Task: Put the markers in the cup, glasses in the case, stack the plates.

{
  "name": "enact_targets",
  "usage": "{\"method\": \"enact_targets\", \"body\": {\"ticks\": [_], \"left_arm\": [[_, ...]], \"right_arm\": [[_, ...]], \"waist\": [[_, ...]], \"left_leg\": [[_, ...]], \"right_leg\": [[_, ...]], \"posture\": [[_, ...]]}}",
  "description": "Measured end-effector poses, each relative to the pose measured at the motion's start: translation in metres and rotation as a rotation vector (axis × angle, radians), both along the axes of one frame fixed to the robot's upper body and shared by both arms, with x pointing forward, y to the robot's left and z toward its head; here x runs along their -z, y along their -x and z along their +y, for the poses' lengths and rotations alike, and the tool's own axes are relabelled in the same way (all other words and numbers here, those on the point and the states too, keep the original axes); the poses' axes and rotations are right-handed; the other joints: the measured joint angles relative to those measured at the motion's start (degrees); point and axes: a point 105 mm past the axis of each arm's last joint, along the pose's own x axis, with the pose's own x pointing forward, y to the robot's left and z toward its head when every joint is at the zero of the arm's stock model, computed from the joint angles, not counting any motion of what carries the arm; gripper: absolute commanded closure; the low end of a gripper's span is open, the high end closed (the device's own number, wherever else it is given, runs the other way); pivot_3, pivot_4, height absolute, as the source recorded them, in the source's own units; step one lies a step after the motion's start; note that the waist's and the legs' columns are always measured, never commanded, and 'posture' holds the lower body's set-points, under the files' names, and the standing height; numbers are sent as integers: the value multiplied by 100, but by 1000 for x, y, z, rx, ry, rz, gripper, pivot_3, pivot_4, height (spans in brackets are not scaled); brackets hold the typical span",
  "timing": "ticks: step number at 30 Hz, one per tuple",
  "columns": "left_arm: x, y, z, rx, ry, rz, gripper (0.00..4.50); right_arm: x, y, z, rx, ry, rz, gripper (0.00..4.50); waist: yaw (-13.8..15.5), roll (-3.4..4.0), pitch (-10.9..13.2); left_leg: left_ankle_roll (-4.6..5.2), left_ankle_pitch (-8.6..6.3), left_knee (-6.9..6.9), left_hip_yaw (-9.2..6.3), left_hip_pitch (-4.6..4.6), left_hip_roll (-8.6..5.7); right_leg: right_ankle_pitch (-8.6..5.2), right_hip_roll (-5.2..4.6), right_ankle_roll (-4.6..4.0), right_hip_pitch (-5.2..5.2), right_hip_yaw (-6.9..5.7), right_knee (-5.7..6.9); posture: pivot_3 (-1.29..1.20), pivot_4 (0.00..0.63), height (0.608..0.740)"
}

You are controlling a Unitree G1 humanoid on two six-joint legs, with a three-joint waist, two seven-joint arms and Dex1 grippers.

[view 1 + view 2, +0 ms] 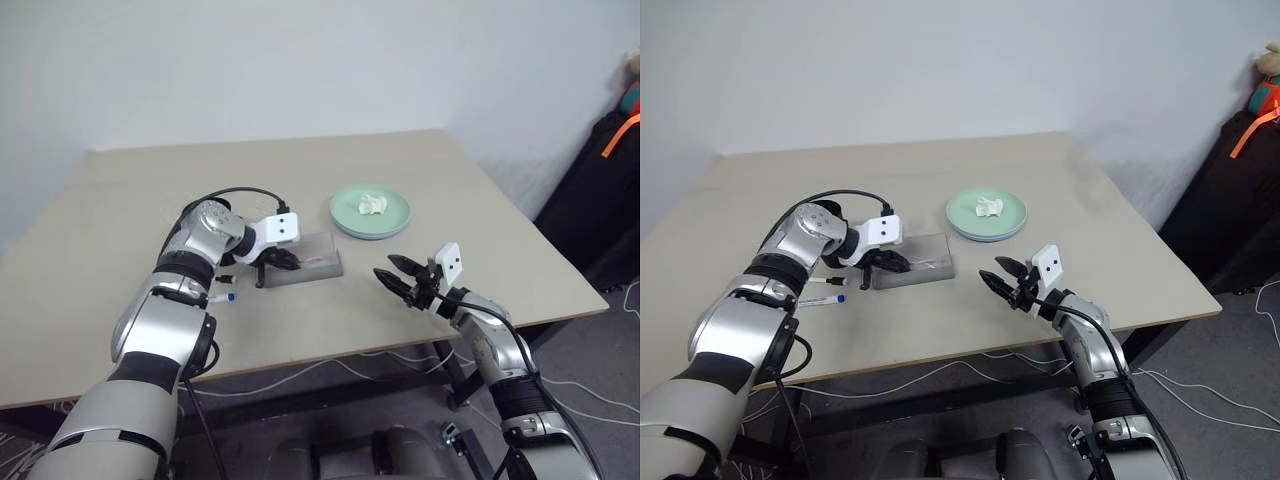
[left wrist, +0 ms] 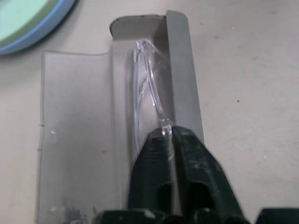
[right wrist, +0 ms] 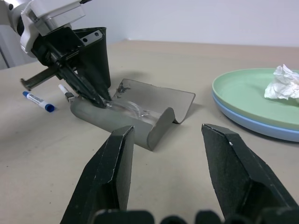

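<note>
The left gripper [image 2: 169,140] pinches the glasses [image 2: 148,88] inside the open case [image 3: 140,114]; pulling away early could drag them out; the right gripper [image 3: 168,135] waits partly open alongside.

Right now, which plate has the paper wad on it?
The mint green plate, stacked atop the light blue plate, carries the white paper wad.

bare table [image 1: 420,275] lies open between the case [image 1: 312,262] and stacked plates [image 1: 370,212].
</note>
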Motion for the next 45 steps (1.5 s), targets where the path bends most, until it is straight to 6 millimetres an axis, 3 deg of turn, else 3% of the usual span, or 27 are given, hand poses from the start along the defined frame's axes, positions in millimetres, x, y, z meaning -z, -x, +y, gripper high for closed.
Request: {"method": "enact_targets", "body": {"ticks": [2, 11, 14, 18, 28, 36, 41, 45], "left_arm": [[-1, -3, 0, -18, 3, -23, 2486], [-4, -17, -5, -108, 51, -117, 2486], [-16, -26, -6, -155, 85, -177, 3102], [-35, -39, -6, -210, 103, -291, 4471], [-27, -57, 8, -324, -99, -513, 4471], [-6, -55, 18, -284, -294, -578, 4471], [-4, -54, 19, -265, -315, -574, 4471], [-7, -50, 20, -316, -188, -469, 4471]], "right_arm": [[0, 0, 0, 0, 0, 0, 2004], [1, 0, 1, -2, -1, 4, 2004], [1, 0, 1, -2, -1, 5, 2004], [1, 0, 1, -2, 0, 5, 2004], [1, 0, 1, -2, 0, 6, 2004], [2, 1, 0, 1, 0, 9, 2004], [4, 1, 1, 5, -3, 14, 2004], [6, 2, 0, 8, -3, 19, 2004]], "waist": [[0, 0, 0], [2, -4, 2], [-2, -5, 3], [-3, -5, 3], [-1, -6, 3], [-2, -6, 4], [-3, -6, 3], [-3, -4, 2]], "left_leg": [[0, 0, 2, 0, 0, 0], [-1, -1, 17, -5, -7, 0], [-1, -1, 15, -5, -8, 0], [-1, -1, 0, -2, -8, 0], [-2, -1, -2, -1, -7, 0], [-3, -2, -4, 1, -8, 0], [-18, -10, -5, 2, -5, 0], [-20, -12, -4, 2, -3, 0]], "right_leg": [[0, 0, 0, 1, 0, 0], [2, -1, 3, 4, -4, 2], [3, 0, 4, 1, -3, 2], [4, 1, 6, -5, -2, -2], [4, 1, 7, -4, -2, -2], [4, 1, 7, -7, -2, -3], [4, 0, 6, -7, -2, -2], [4, -1, 6, -5, -2, -2]], "posture": [[0, 0, 740], [0, 0, 740], [0, 0, 740], [0, 0, 740], [0, 0, 740], [0, 0, 740], [0, 0, 740], [0, 0, 740]]}}
